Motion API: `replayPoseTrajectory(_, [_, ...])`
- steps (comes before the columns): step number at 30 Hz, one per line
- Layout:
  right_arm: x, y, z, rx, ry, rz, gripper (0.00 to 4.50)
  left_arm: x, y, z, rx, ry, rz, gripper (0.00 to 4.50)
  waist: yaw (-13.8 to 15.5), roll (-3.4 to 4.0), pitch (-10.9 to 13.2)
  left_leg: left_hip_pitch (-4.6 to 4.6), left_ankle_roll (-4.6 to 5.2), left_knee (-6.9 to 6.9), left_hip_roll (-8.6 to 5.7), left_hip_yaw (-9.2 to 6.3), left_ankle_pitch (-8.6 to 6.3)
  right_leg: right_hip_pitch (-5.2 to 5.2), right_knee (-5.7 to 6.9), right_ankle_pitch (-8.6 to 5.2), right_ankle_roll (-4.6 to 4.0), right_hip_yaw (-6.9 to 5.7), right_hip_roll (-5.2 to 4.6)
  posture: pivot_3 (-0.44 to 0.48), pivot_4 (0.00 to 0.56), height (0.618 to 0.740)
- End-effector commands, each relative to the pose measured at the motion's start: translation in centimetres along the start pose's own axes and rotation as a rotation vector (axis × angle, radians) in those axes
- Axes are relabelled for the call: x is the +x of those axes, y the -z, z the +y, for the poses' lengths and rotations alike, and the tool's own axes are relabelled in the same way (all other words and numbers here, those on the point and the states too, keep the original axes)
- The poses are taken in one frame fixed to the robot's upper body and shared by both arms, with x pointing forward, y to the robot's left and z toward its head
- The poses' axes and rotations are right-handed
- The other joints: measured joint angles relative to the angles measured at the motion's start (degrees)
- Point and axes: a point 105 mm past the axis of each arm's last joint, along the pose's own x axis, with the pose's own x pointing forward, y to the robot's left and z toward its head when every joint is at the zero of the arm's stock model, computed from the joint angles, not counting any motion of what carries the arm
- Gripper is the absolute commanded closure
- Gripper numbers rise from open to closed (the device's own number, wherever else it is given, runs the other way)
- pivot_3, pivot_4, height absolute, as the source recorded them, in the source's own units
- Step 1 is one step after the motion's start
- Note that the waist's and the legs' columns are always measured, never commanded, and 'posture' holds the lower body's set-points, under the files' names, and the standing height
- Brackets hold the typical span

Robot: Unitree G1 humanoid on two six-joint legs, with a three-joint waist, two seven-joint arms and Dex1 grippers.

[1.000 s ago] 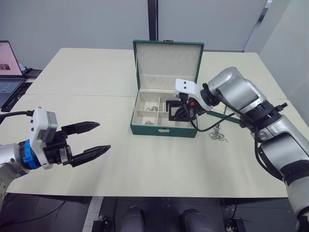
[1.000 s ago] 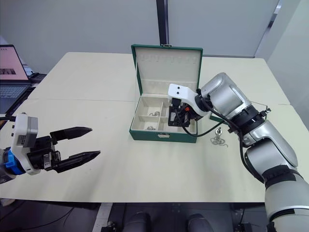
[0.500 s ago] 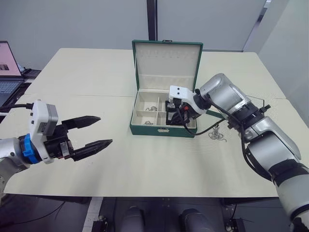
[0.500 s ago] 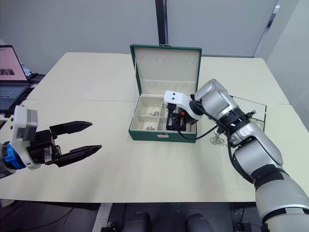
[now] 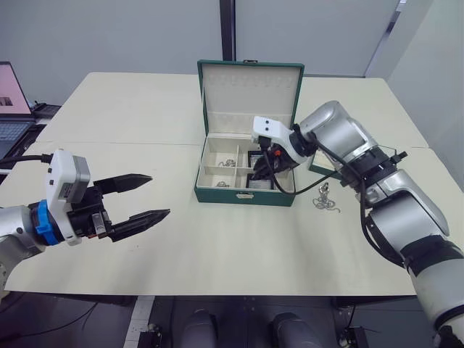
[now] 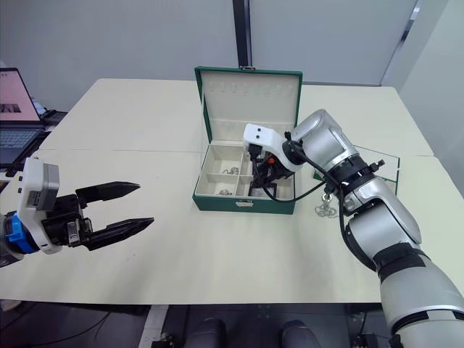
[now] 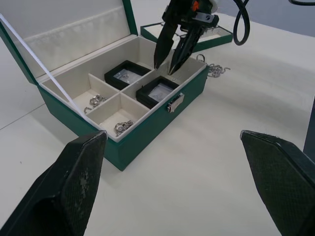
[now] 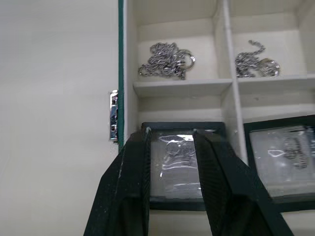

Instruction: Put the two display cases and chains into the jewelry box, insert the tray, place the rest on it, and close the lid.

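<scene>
The green jewelry box (image 5: 245, 194) stands open mid-table, lid upright. Two black display cases (image 7: 127, 74) (image 7: 158, 91) lie flat in its right compartments. Silver chains (image 7: 93, 101) (image 7: 120, 128) fill the two left compartments. My right gripper (image 7: 165, 70) hovers just above the front display case (image 8: 172, 157), open by a narrow gap with nothing between its fingers. Another chain (image 5: 325, 201) lies on the table right of the box. The green tray (image 7: 197, 37) sits behind it, partly hidden by my right arm. My left gripper (image 5: 159, 195) is open wide over bare table, well left of the box.
A laptop (image 5: 11, 101) sits at the far left on another surface. The table's front edge (image 5: 217, 293) runs close below my left gripper. Bare tabletop lies between the left gripper and the box.
My right gripper went down into the box with a display case, then rose a little. The case now lies in the front right compartment. The left arm barely moved.
</scene>
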Motion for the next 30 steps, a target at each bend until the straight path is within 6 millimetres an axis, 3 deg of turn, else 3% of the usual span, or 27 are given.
replayPoseTrajectory(1, [-2.9, -1.9, -1.4, -0.026, 0.106, -0.066, 3.07, -0.3, -0.4, -0.1, 0.030, 0.007, -0.008, 0.00, 0.02, 0.00, 0.00, 0.00, 0.00, 0.00, 0.00, 0.00, 0.00, -0.01, 0.00, 0.00, 0.00, 0.00, 0.00, 0.000, 0.150, 0.740])
replayPoseTrajectory(4, [-4.9, -2.1, -0.6, -0.020, 0.124, -0.114, 3.07, -0.5, -0.1, -0.2, 0.028, 0.008, -0.006, 0.00, 0.16, 0.01, 0.02, -0.02, 0.00, 0.00, -0.01, 0.00, 0.00, -0.03, -0.02, 0.00, 0.00, 0.00, -0.01, 0.000, 0.150, 0.740])
replayPoseTrajectory(7, [-6.4, -1.0, 1.9, 0.008, 0.119, -0.151, 3.07, -0.7, 0.2, -0.5, 0.022, 0.002, -0.007, 0.00, 0.47, -0.05, -0.02, -0.07, 0.00, -0.08, -0.01, 0.00, -0.01, 0.00, -0.08, 0.00, 0.00, -0.01, -0.03, 0.000, 0.150, 0.740])
replayPoseTrajectory(17, [-7.0, 6.3, 11.9, 0.247, 0.158, -0.293, 3.07, -1.7, 2.9, -0.3, -0.071, -0.094, 0.052, 0.00, 0.78, -0.12, -0.05, -0.16, 0.00, -0.15, -0.05, -0.01, -0.01, 0.08, -0.11, -0.01, 0.01, 0.06, -0.01, 0.000, 0.150, 0.740])
replayPoseTrajectory(20, [-7.1, 8.0, 13.9, 0.313, 0.188, -0.299, 2.24, -2.2, 3.7, -0.3, -0.090, -0.107, 0.060, 0.00, 0.78, -0.14, -0.05, -0.13, -0.01, -0.16, -0.06, 0.01, -0.01, 0.10, -0.13, -0.01, 0.01, 0.08, -0.01, 0.000, 0.150, 0.740])
replayPoseTrajectory(27, [-8.5, 11.2, 16.1, 0.388, 0.379, -0.378, 0.15, -3.7, 5.3, -0.1, -0.048, -0.152, 0.047, 0.00, 0.97, -0.30, -0.15, -0.06, 0.00, -0.17, -0.10, 0.03, -0.02, 0.06, -0.17, -0.01, 0.02, 0.07, -0.01, 0.000, 0.150, 0.740])
replayPoseTrajectory(30, [-8.6, 12.9, 17.8, 0.422, 0.378, -0.328, 0.05, -4.4, 5.5, -0.7, -0.066, -0.144, 0.030, 0.00, 0.94, -0.39, -0.20, -0.07, 0.00, -0.18, -0.08, 0.02, -0.02, 0.07, -0.19, -0.01, 0.01, 0.08, 0.00, 0.000, 0.150, 0.740])
